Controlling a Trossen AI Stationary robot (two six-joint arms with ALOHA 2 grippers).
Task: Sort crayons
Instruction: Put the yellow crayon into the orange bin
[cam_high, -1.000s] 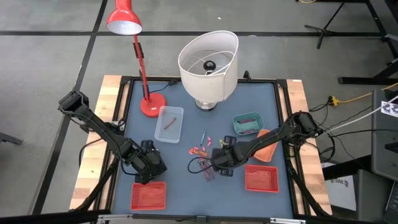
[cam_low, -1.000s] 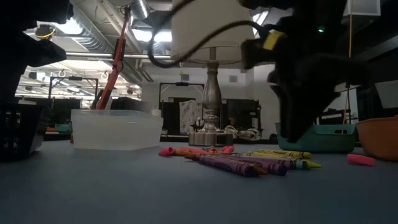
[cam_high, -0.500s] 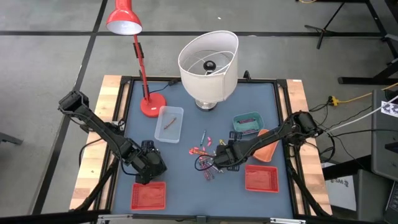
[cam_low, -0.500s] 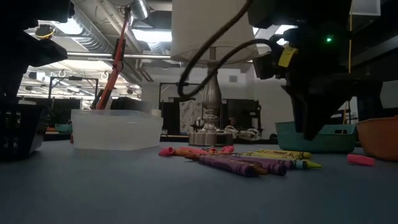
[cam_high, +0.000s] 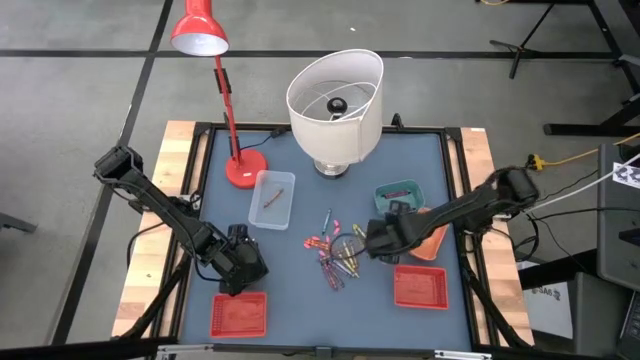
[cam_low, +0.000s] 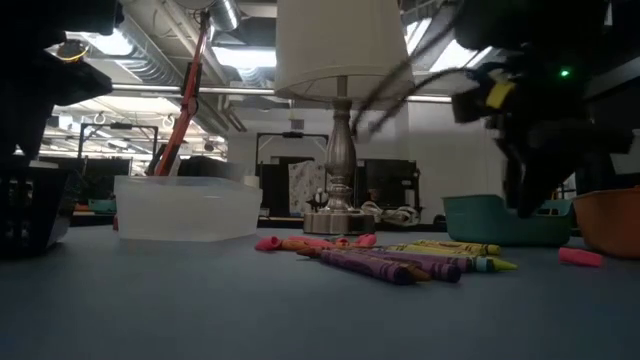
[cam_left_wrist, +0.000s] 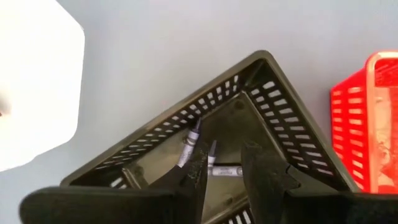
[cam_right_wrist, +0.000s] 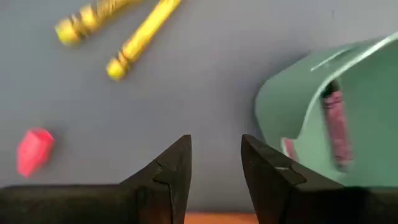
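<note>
Loose crayons in pink, purple, yellow and red lie in a heap at the table's middle; the low view shows the crayons flat on the mat. My right gripper hangs open just right of the heap. In its wrist view my right gripper has only bare mat between the fingers, beside the teal tray, which holds a magenta crayon. My left gripper stands open over a dark slotted basket, where a few grey crayons lie.
A clear box, a red desk lamp and a white-shaded lamp stand at the back. The teal tray and an orange tray sit at right. Red baskets stand near the front edge. A pink stub lies apart.
My right gripper has gone from above the crayon heap toward the table's right edge and slightly toward the far edge, nearing the teal tray, with its fingers still apart. The heap now shows uncovered in the high view. My left gripper has kept still.
</note>
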